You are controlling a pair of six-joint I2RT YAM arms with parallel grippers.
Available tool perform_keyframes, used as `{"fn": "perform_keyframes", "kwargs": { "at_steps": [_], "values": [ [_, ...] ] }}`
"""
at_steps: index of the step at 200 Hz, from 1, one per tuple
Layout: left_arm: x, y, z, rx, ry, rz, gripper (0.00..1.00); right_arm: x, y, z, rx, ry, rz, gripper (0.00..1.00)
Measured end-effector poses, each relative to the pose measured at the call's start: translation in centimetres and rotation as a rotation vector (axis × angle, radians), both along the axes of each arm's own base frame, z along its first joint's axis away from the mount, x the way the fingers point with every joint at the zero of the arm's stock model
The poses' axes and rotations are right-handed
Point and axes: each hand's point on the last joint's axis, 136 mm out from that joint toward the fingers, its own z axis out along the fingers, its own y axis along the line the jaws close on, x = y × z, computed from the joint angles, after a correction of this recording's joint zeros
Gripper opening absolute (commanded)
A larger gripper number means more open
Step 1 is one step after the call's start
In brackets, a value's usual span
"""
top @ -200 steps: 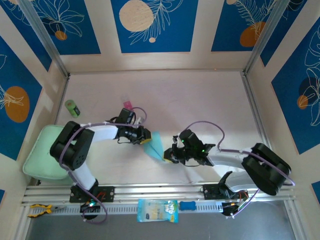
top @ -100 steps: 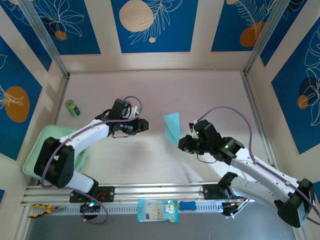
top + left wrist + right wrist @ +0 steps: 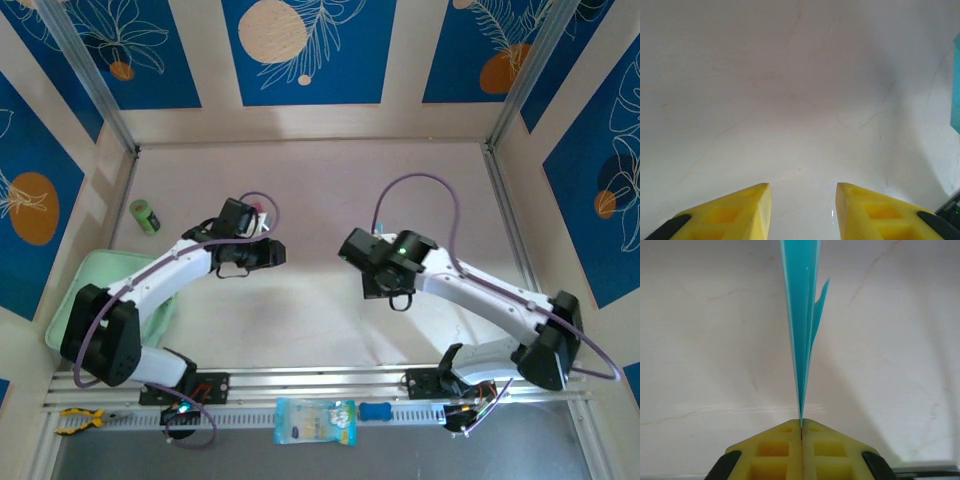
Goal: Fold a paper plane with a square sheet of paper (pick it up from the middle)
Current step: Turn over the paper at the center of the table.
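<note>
The right claw (image 3: 801, 427) is pressed together on the paper plane (image 3: 802, 330), pinching its lower edge right at the fingertips. In the right wrist camera the plane is seen edge-on: a narrow stack of light cyan layers rising straight up from the yellow pads, with one small flap splaying off to the right near the top. It is held up off the pale table (image 3: 300, 180), touching nothing but the claw.

Taking the blue-and-yellow packet (image 3: 314, 421) on the near rail as the marker, the right claw (image 3: 350, 244) sits beyond it and a little to the right, its arm bending away to the right. The left claw (image 3: 270, 252) sits beyond the packet and a little to the left, about as far out as the right one and well apart from it.

The left claw (image 3: 802, 210) has its yellow fingers (image 3: 725, 217) spread apart with bare table between them and nothing held. A cyan sliver of the plane shows at the right border of the left wrist view.

Far to the packet's left and beyond it stands a small green roll (image 3: 145, 215), and nearer on that side lies a pale green tray (image 3: 90, 285) under the left arm. A small pink block (image 3: 258, 207) peeks out just past the left wrist.
</note>
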Motion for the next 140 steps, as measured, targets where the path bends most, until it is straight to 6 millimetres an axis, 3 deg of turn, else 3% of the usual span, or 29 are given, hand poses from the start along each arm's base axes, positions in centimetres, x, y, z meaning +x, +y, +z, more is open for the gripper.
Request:
{"fn": "perform_keyframes", "kwargs": {
  "at_steps": [36,83,112,140],
  "values": [
    [0.4,1.2,0.1,0.032,-0.015,0.039,0.39,0.3,0.8,-1.6,-0.185,0.021,0.066,0.05],
    [1.1,3.1,-0.1,0.055,0.002,0.115,0.40,-0.6,4.7,-6.1,-0.342,0.111,0.225,0.09],
    [1.3,3.7,0.0,0.049,0.004,0.143,0.40,-1.6,8.3,-8.4,-0.317,0.144,0.326,0.14],
    [1.1,3.7,-0.2,0.046,0.013,0.148,0.40,-2.1,11.2,-8.9,-0.187,0.148,0.383,0.26]
  ]
}}
